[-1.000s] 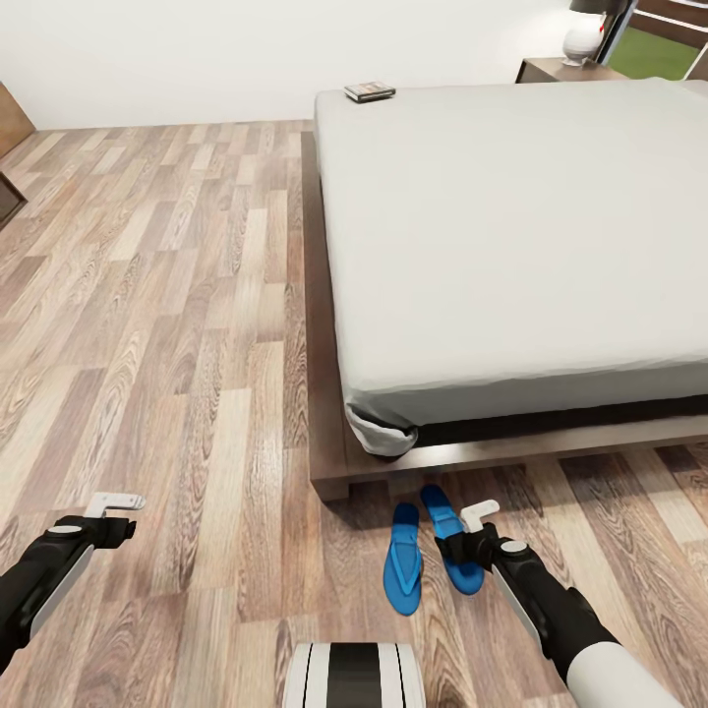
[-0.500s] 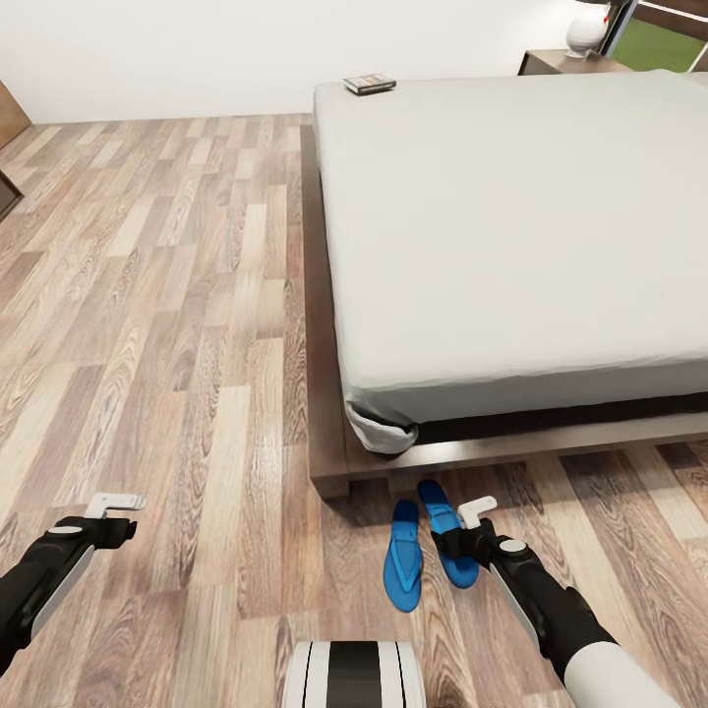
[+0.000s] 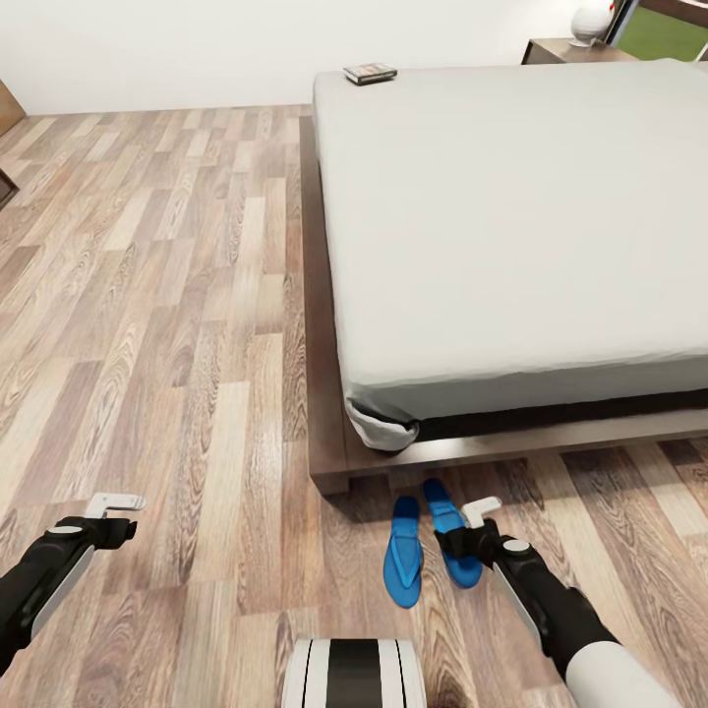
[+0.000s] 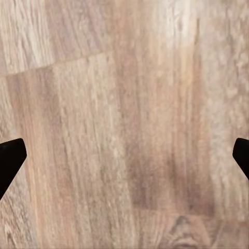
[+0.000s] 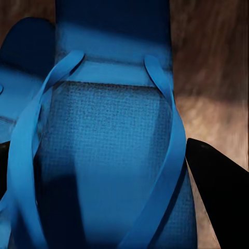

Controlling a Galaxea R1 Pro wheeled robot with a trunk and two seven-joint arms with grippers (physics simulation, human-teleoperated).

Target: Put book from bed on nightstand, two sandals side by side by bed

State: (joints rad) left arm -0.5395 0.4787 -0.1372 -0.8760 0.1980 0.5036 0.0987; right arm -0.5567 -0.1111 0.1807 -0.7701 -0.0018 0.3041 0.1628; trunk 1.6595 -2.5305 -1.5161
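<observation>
At 6 o'clock off the low grey-mattress wooden bed point(image 3: 511, 226), right gripper point(image 3: 470, 526) hangs spread wide astride one of two bright blue flip-flop sandals point(image 3: 450, 532), holding it, probably moving it beside the other; left gripper point(image 3: 110, 513) empty, open; small dark paperback book point(image 3: 370, 73) at 12 o'clock corner.

Book point(image 3: 371, 73) cover's too small to read; the right gripper point(image 3: 470, 536) hides part of one sandal point(image 3: 451, 533) (lamp point(image 3: 593, 20) cropped above).

floor point(image 3: 177, 295): matt grained wood planks | bed point(image 3: 324, 433): dark smooth wood base, matt grey cloth mattress | sandals point(image 3: 404, 560): blue rubbery, textured footbed, smooth straps
</observation>
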